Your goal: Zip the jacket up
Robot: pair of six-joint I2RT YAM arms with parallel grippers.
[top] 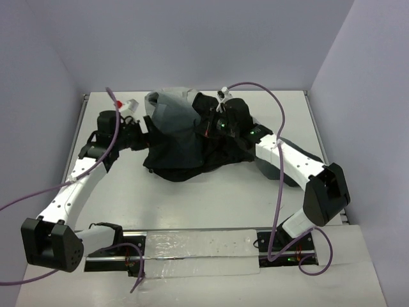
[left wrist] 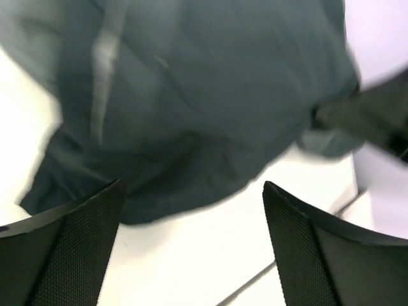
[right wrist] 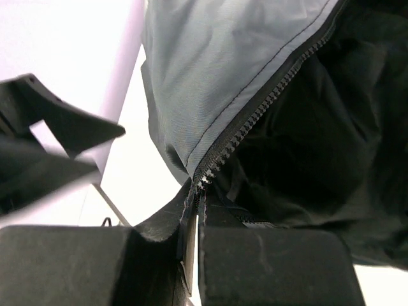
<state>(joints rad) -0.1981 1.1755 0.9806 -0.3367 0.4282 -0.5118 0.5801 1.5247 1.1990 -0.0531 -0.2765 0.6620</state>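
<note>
Jacket (top: 185, 137), unzipped, heaped mid-far on table (top: 211, 204); zipper-end anchoring step in hand.
Right pincer (right wrist: 191, 255) clamped tight on zipper (right wrist: 255, 115) end at hem; left pincer (left wrist: 192, 194) gaping, empty, beside jacket's left flank. Next, likely: left must locate opposite edge.

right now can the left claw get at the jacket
Probably yes: the left claw stands open, and the jacket lies just ahead of it, with only a strip of table between.
</note>
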